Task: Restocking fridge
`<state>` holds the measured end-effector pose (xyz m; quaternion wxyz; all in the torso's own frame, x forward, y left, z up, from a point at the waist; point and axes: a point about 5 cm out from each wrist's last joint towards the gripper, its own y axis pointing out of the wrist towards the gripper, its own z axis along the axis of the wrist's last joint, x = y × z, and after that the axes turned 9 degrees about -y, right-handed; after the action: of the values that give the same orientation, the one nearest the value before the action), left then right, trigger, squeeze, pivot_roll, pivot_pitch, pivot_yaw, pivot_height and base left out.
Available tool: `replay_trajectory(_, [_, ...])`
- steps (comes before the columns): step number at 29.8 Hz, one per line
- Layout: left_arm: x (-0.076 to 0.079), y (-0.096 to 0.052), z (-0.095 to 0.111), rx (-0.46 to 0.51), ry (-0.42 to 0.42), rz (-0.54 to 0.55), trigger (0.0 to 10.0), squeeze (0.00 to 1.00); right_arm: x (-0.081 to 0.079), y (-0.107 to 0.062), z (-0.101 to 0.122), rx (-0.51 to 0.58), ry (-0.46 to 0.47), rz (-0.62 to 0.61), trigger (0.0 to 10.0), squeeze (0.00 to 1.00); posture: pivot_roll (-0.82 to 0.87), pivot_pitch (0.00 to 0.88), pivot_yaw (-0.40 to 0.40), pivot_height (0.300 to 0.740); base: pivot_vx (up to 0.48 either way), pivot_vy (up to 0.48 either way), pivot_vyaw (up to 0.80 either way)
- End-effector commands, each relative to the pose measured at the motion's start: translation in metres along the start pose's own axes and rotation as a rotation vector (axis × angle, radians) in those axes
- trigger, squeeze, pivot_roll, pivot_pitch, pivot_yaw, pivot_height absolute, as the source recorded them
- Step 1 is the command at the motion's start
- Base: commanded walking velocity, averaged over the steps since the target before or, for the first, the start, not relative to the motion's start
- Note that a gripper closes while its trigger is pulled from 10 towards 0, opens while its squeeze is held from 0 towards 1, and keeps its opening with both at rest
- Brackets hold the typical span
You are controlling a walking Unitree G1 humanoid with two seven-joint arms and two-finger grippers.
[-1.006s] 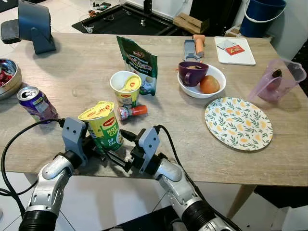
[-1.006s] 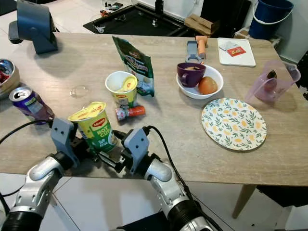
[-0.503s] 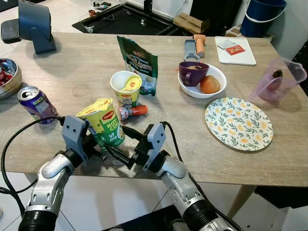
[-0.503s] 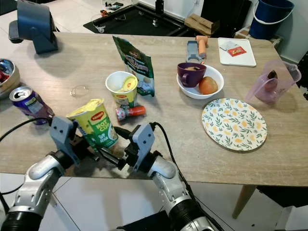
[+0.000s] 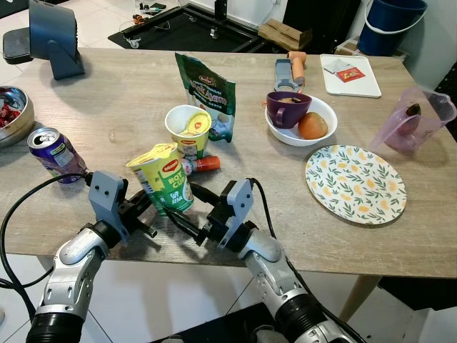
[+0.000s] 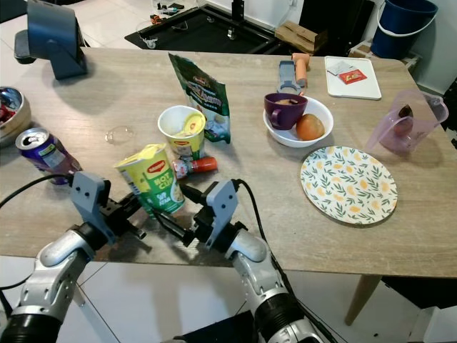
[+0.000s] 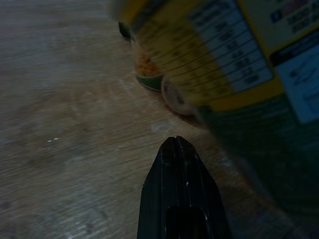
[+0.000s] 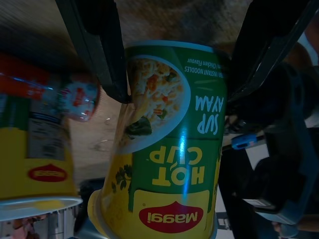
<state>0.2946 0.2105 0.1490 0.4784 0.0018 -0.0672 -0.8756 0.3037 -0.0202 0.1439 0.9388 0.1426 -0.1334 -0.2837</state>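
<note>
Right gripper point(image 5: 187, 207) clamps the tilted noodle cup point(image 5: 168, 186) near its base. Left gripper point(image 5: 146, 212) sits at the cup's 8 o'clock, fingers apart and empty.

Noodle cup point(image 5: 168, 187) between hands; can point(image 5: 53, 153) left; plate point(image 5: 355, 184) right.

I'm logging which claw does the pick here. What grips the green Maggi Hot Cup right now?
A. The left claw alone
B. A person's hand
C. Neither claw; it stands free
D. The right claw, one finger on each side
D: the right wrist view shows the right claw with a black finger on each side of the noodle cup, which tilts above the table; the left claw sits beside it.
</note>
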Motion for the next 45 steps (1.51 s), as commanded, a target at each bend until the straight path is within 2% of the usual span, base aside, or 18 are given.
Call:
replay_trajectory(1, [-0.002, -0.007, -0.002, -0.01, -0.007, 0.012, 10.0, 0.0, 0.001, -0.005, -0.005, -0.012, 0.02, -0.016, 10.0, 0.0, 0.17, 0.218, 0.034, 0.74, 0.0, 0.0, 0.0])
replay_trajectory(4, [-0.006, -0.012, 0.001, 0.02, -0.037, 0.039, 10.0, 0.0, 0.009, -0.01, 0.001, 0.023, 0.056, -0.028, 10.0, 0.0, 0.17, 0.211, 0.035, 0.74, 0.0, 0.0, 0.0])
replay_trajectory(5, [-0.008, -0.016, 0.002, 0.042, -0.069, 0.052, 10.0, 0.0, 0.011, -0.013, 0.006, 0.062, 0.098, -0.001, 10.0, 0.0, 0.17, 0.2, 0.036, 0.74, 0.0, 0.0, 0.0])
replay_trajectory(11, [-0.001, -0.021, -0.004, 0.067, -0.146, 0.05, 10.0, 0.0, 0.007, -0.016, 0.016, 0.125, 0.158, 0.097, 10.0, 0.0, 0.17, 0.174, 0.034, 0.74, 0.0, 0.0, 0.0])
replay_trajectory(18, [0.011, -0.018, -0.016, 0.063, -0.19, 0.035, 10.0, 0.0, 0.004, -0.018, 0.022, 0.17, 0.219, 0.177, 10.0, 0.0, 0.16, 0.141, 0.022, 0.74, 0.0, 0.0, 0.0])
replay_trajectory(25, [0.018, -0.011, -0.019, 0.07, -0.208, 0.022, 10.0, 0.0, 0.006, -0.018, 0.024, 0.181, 0.245, 0.191, 10.0, 0.0, 0.16, 0.126, 0.015, 0.74, 0.0, 0.0, 0.0])
replay_trajectory(29, [0.021, -0.007, -0.018, 0.091, -0.218, 0.023, 10.0, 0.0, 0.001, -0.02, 0.011, 0.066, 0.166, 0.214, 10.0, 0.0, 0.15, 0.126, 0.013, 0.74, 0.0, 0.0, 0.0])
replay_trajectory(31, [0.021, -0.007, -0.018, 0.091, -0.218, 0.023, 10.0, 0.0, 0.001, -0.02, 0.011, 0.066, 0.166, 0.214, 10.0, 0.0, 0.15, 0.126, 0.013, 0.74, 0.0, 0.0, 0.0])
replay_trajectory(33, [0.02, -0.007, -0.018, 0.094, -0.215, 0.029, 10.0, 0.0, -0.005, -0.022, -0.003, -0.049, 0.084, 0.246, 10.0, 0.0, 0.15, 0.13, 0.009, 0.74, 0.0, 0.0, 0.0])
replay_trajectory(35, [0.02, -0.007, -0.018, 0.094, -0.215, 0.029, 10.0, 0.0, -0.005, -0.022, -0.003, -0.049, 0.084, 0.246, 10.0, 0.0, 0.15, 0.13, 0.009, 0.74, 0.0, 0.0, 0.0])
replay_trajectory(37, [0.02, -0.007, -0.018, 0.092, -0.212, 0.031, 10.0, 0.0, -0.01, -0.026, -0.013, -0.144, 0.012, 0.29, 10.0, 0.0, 0.15, 0.13, 0.009, 0.74, 0.0, 0.0, 0.0])
replay_trajectory(38, [0.02, -0.007, -0.018, 0.092, -0.212, 0.031, 10.0, 0.0, -0.01, -0.026, -0.013, -0.144, 0.012, 0.29, 10.0, 0.0, 0.15, 0.13, 0.009, 0.74, 0.0, 0.0, 0.0])
replay_trajectory(40, [0.02, -0.007, -0.018, 0.09, -0.21, 0.03, 10.0, 0.0, -0.01, -0.029, -0.021, -0.225, -0.046, 0.311, 10.0, 0.0, 0.15, 0.13, 0.009, 0.74, 0.0, 0.0, 0.0])
replay_trajectory(45, [0.021, -0.007, -0.018, 0.089, -0.209, 0.028, 10.0, 0.0, -0.007, -0.029, -0.023, -0.271, -0.096, 0.309, 10.0, 0.0, 0.15, 0.135, 0.011, 0.74, 0.0, 0.0, 0.0])
